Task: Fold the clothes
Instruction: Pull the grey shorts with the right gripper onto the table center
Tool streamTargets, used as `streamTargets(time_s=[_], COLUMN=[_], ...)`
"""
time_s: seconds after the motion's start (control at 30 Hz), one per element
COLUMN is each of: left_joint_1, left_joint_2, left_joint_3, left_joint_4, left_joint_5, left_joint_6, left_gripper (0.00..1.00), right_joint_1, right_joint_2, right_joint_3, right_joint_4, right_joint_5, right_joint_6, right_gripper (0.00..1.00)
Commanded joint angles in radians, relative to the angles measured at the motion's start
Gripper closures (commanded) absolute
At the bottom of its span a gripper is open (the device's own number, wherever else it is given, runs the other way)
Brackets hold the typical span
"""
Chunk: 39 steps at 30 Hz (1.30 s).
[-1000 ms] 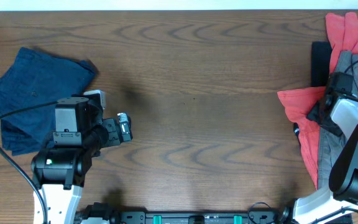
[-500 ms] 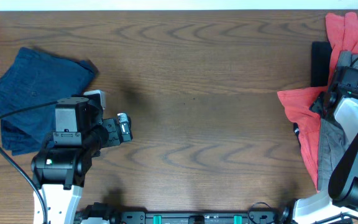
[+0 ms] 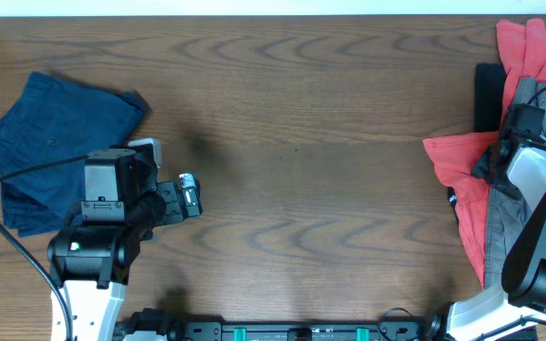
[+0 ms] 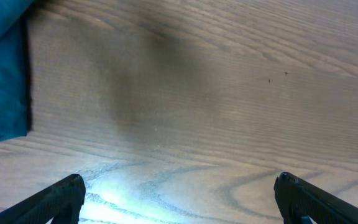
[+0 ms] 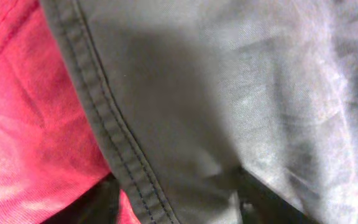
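Note:
A pile of clothes lies at the table's right edge: coral-red garments [image 3: 458,161], grey-khaki shorts [image 3: 500,223] and a black piece [image 3: 488,95]. My right gripper [image 3: 510,142] is pressed down into this pile. In the right wrist view its dark fingers [image 5: 98,205] stand apart on either side of the stitched hem of the grey-khaki shorts [image 5: 185,112], with coral-red cloth [image 5: 23,124] at the left. Folded dark navy shorts [image 3: 55,142] lie at the far left. My left gripper [image 3: 190,194] is open and empty over bare wood [image 4: 185,124], right of the navy shorts [image 4: 2,74].
The dark wooden table [image 3: 301,142] stretches between the two arms. The left arm's body [image 3: 102,204] and its cable overlap the near part of the navy shorts. The pile reaches the table's right edge.
My right gripper shifted up and back over the pile, then came down and left a little. The left arm and the navy shorts have not moved.

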Motion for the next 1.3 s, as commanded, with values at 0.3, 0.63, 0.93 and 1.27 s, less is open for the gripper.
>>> streamTargets(time_s=[0.3,0.63,0.93,1.27], left_joint_1=[0.005,0.005,0.005,0.005], left_joint_2=[0.000,0.000,0.000,0.000], left_joint_3=[0.022,0.022,0.021,0.021], left_joint_4=[-0.005,-0.004,-0.004,-0.004], left_joint_5=[0.002,0.002,0.002,0.002], left_joint_6=[0.021,0.021,0.021,0.021], left_gripper=[0.02,0.02,0.02,0.02], right_joint_1=[-0.017,-0.016,0.055,0.482], right_joint_2=[0.005,-0.120,-0.311,-0.296], right_joint_3=[0.003,0.097,0.280,0.251], right_joint_4=[-0.006,-0.095,-0.229,-0.296], right_joint_5=[0.006,-0.175,-0.502,-0.629], right_joint_6=[0.001,-0.115,-0.158,-0.099], right_gripper=[0.99,0.99,0.99,0.99])
